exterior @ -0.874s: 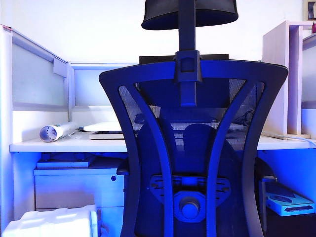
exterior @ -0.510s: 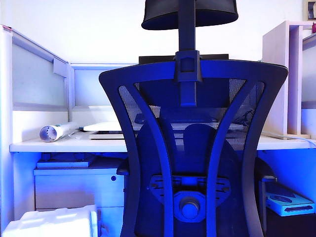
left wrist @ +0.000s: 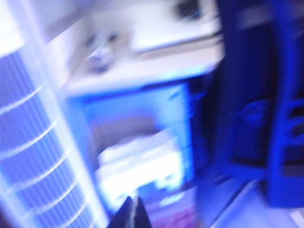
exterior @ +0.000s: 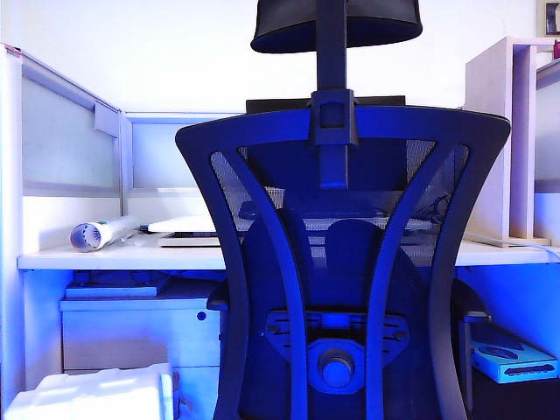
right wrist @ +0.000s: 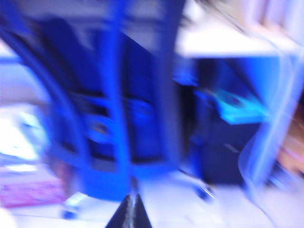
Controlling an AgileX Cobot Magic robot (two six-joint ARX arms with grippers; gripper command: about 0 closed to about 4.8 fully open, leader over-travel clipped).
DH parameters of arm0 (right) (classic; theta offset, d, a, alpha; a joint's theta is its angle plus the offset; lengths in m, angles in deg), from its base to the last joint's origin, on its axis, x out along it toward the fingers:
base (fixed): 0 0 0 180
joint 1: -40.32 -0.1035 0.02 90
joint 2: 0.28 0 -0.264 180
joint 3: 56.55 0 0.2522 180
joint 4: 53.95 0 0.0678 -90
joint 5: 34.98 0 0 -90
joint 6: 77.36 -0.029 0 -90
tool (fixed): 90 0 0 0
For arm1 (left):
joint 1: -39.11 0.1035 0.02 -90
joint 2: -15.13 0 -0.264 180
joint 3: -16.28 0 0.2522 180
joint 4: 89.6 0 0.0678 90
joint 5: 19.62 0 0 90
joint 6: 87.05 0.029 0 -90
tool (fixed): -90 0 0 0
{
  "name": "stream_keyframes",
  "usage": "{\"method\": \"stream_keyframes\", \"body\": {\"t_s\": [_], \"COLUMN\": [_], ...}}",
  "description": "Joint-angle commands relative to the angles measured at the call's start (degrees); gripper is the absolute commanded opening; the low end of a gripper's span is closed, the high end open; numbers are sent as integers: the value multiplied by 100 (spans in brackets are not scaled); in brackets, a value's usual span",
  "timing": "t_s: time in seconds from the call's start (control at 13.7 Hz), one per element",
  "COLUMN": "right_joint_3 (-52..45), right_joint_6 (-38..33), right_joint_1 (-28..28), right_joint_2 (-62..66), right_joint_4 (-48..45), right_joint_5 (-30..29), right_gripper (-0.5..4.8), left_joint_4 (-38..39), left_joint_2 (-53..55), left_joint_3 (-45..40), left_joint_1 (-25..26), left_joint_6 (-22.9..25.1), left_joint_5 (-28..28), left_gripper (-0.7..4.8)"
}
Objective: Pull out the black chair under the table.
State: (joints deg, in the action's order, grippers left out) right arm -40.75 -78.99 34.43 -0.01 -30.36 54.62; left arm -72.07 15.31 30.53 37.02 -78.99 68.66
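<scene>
your black chair [exterior: 343, 262] fills the middle of the exterior view, its mesh back facing you and its padded headrest [exterior: 337, 24] up on the central post. it sits pushed in against the table [exterior: 114, 255], seat tucked beneath the white tabletop, so nothing of the pull has happened yet as far as you can judge.

both wrist views are blurred. the left gripper [left wrist: 132, 213] shows only as a dark tip low in its picture, jaws pressed together, with the chair's frame off to one side and well apart from it. the right gripper [right wrist: 129, 213] looks the same: jaws together, holding nothing, pointing toward the lower part of the chair's back and base [right wrist: 114, 156], not touching.

neither arm shows in the exterior view, so they probably sit low and back, clear of the chair. you'll likely need to spread a pair of jaws before taking hold of the curved back frame [exterior: 262, 227]; it looks like the sturdiest part to grip.
</scene>
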Motion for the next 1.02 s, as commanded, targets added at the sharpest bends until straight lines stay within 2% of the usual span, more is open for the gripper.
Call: {"method": "stream_keyframes", "body": {"t_s": [0.07, 0.22, 0.36, 0.44, 0.51, 0.58, 0.8, 0.87, 0.95, 1.02], "right_joint_3": [48, 52, 273, 481, 710, 826, 1241, 1427, 1801, 2059], "right_joint_6": [-240, -706, -1084, -1093, -1095, -1102, -1237, -1241, -1360, -1360], "right_joint_1": [-4, -20, -28, -26, -28, -28, -28, -28, -31, -31], "right_joint_2": [-17, -17, -17, -7, 22, 22, 278, 566, 1300, 1827], "right_joint_4": [-1064, -1604, -1742, -1672, -1670, -1668, -1659, -1696, -2013, -2291], "right_joint_5": [-1001, -1010, -1029, -1139, -1421, -1497, -1504, -1554, -1777, -1915], "right_gripper": [-8, -1, 84, 167, 215, 216, 318, 348, 411, 423], "left_joint_4": [-763, -973, -1165, -1163, -1158, -1161, -1161, -1161, -1161, -1163], "left_joint_2": [2, 2, 2, 2, 2, 2, 2, 2, 2, 2], "left_joint_3": [4, 4, 9, 9, 9, 9, 9, 9, 9, 9], "left_joint_1": [4, 4, 4, 2, 4, 2, 2, 2, 2, 4], "left_joint_6": [-422, -649, -811, -811, -811, -813, -813, -815, -815, -866], "left_joint_5": [-1014, -1088, -1246, -1270, -1270, -1270, -1272, -1270, -1270, -1270], "left_gripper": [-4, -4, -4, -5, -4, -4, -4, -4, -4, -5]}}
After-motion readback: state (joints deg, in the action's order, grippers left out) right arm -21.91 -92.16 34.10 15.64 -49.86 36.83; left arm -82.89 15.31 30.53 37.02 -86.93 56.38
